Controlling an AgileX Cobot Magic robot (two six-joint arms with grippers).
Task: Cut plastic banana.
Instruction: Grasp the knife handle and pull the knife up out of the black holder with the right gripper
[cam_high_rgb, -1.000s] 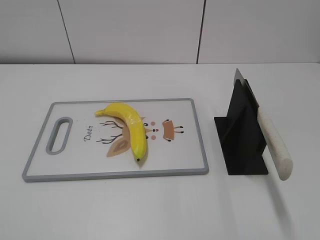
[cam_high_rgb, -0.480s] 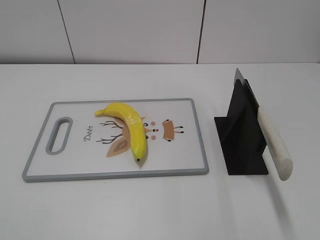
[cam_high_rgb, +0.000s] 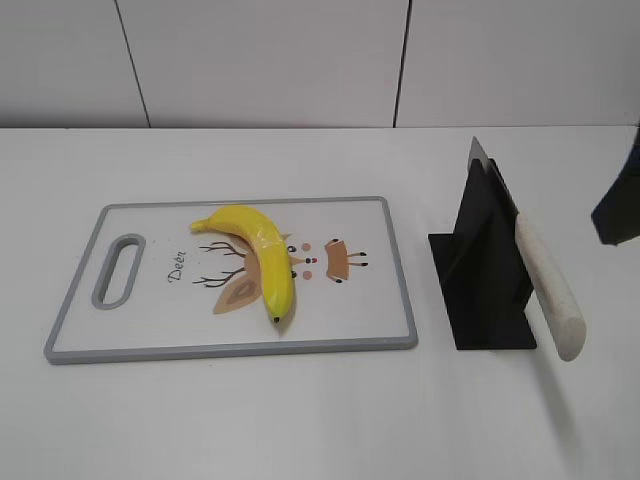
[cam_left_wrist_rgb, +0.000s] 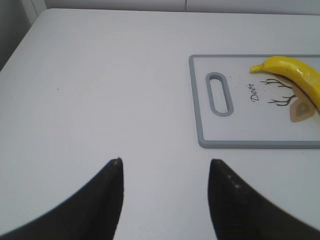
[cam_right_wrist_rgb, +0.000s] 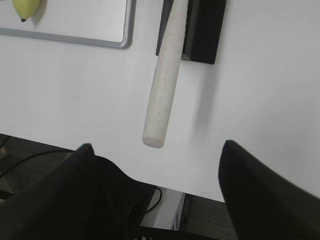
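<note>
A yellow plastic banana (cam_high_rgb: 260, 255) lies on a white cutting board with a grey rim (cam_high_rgb: 230, 348); it also shows in the left wrist view (cam_left_wrist_rgb: 295, 75), and its tip in the right wrist view (cam_right_wrist_rgb: 26, 9). A knife with a cream handle (cam_high_rgb: 548, 285) stands blade-up in a black holder (cam_high_rgb: 485, 275); the handle shows in the right wrist view (cam_right_wrist_rgb: 162, 85). My right gripper (cam_right_wrist_rgb: 157, 150) is open and empty, near the handle's end, and enters the exterior view at the right edge (cam_high_rgb: 620, 205). My left gripper (cam_left_wrist_rgb: 165, 165) is open and empty over bare table, left of the board.
The white table's front edge (cam_right_wrist_rgb: 165, 186) shows in the right wrist view, with cables below it. A white panelled wall (cam_high_rgb: 300, 60) stands behind the table. The board has a handle slot (cam_high_rgb: 118, 270) at its left end.
A dark part of the right arm has come into the exterior view at the right edge. The banana, board and knife have not moved.
</note>
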